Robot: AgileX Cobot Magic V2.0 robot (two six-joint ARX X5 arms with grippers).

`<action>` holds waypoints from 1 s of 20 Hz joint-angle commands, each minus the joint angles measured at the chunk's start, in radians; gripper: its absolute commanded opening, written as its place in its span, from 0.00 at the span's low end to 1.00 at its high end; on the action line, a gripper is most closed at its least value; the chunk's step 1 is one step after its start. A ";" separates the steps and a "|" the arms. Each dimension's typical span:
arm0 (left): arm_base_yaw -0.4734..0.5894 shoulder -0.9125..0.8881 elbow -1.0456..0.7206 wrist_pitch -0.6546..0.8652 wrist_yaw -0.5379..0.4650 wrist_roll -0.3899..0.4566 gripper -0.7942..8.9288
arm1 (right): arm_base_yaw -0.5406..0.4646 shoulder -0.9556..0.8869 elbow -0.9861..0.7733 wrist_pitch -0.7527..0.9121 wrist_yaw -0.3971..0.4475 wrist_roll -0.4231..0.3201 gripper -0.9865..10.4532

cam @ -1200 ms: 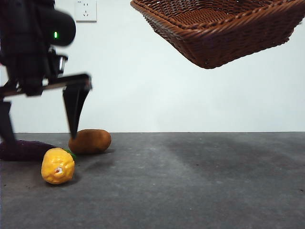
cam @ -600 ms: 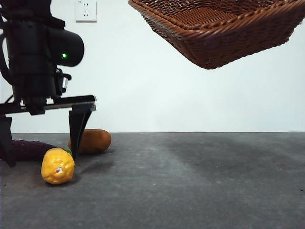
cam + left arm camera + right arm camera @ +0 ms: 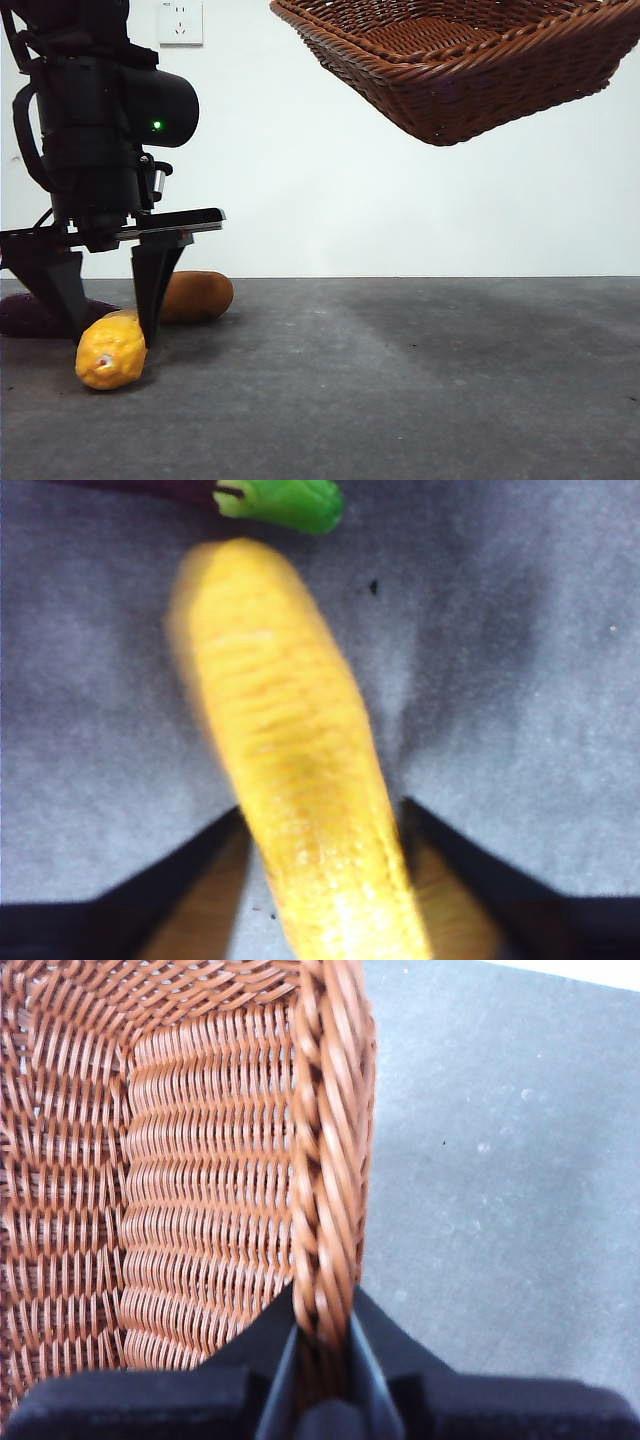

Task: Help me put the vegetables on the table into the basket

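The lumpy yellow piece (image 3: 108,352) (image 3: 290,780) lies on the table (image 3: 400,380) at the near left. My left gripper (image 3: 110,338) (image 3: 320,880) has come straight down over it, and its two black jaws press against its sides. Behind it lie the tan-brown potato (image 3: 195,296) and, partly hidden by the arm, the dark purple eggplant (image 3: 25,315), whose green tip (image 3: 285,502) shows in the left wrist view. My right gripper (image 3: 322,1350) is shut on the braided rim of the wicker basket (image 3: 450,70) (image 3: 200,1160) and holds it tilted in the air at the upper right.
A white wall with a socket (image 3: 180,22) stands behind the table. The grey surface stretches bare from the middle to the right, under the raised basket.
My left gripper has dropped lower and shifted right, and its jaws have closed from a wide spread onto the yellow piece, which turned and slid slightly left. The basket has hardly moved.
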 commanded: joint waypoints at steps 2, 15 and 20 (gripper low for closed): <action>-0.013 0.009 -0.003 0.008 0.004 0.026 0.08 | 0.001 -0.008 0.004 0.000 -0.009 -0.001 0.08; -0.068 -0.476 -0.004 0.085 0.015 0.359 0.07 | 0.001 0.101 0.002 -0.070 -0.010 0.033 0.08; -0.141 -0.732 -0.004 0.082 0.093 0.347 0.08 | 0.018 0.210 0.002 -0.074 -0.032 0.061 0.08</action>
